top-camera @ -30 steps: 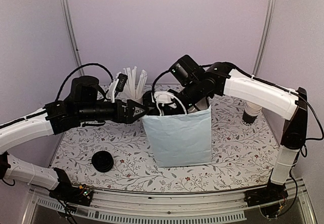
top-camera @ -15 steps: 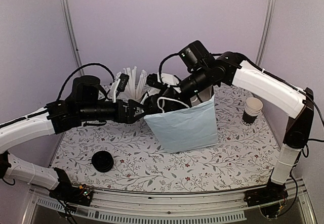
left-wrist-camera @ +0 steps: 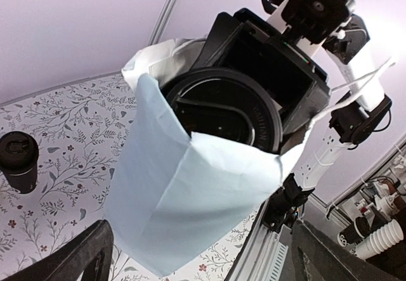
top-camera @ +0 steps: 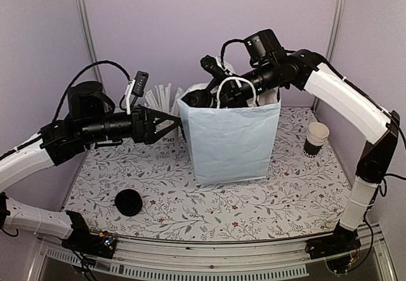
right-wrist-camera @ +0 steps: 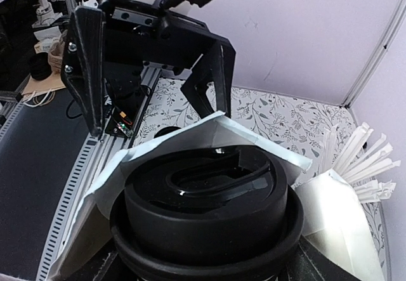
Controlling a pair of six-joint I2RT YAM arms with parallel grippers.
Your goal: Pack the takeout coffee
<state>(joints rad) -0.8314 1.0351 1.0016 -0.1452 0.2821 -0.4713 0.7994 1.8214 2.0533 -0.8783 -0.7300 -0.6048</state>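
Note:
The takeout coffee [top-camera: 194,98], a black cup with a black lid [right-wrist-camera: 206,208], is held in the open mouth of a pale blue paper bag [top-camera: 231,144]. My right gripper [top-camera: 207,88] reaches in from the right and is shut on the cup. Its fingers are mostly hidden behind the lid in the right wrist view. In the left wrist view the lid [left-wrist-camera: 219,113] fills the bag's mouth [left-wrist-camera: 190,192]. My left gripper [top-camera: 174,120] is at the bag's upper left edge, with its fingers [left-wrist-camera: 95,255] spread wide and nothing between them.
A low pile of black lids [top-camera: 129,202] lies at the front left. White straws [top-camera: 166,100] stand behind the left gripper. A stack of unlidded black cups [top-camera: 315,138] stands at the right. The bag's white handles [top-camera: 236,85] loop around the right gripper.
The right arm has risen with the cup. The bag went from tilted to upright and is now higher. The left gripper has risen to the bag's top edge.

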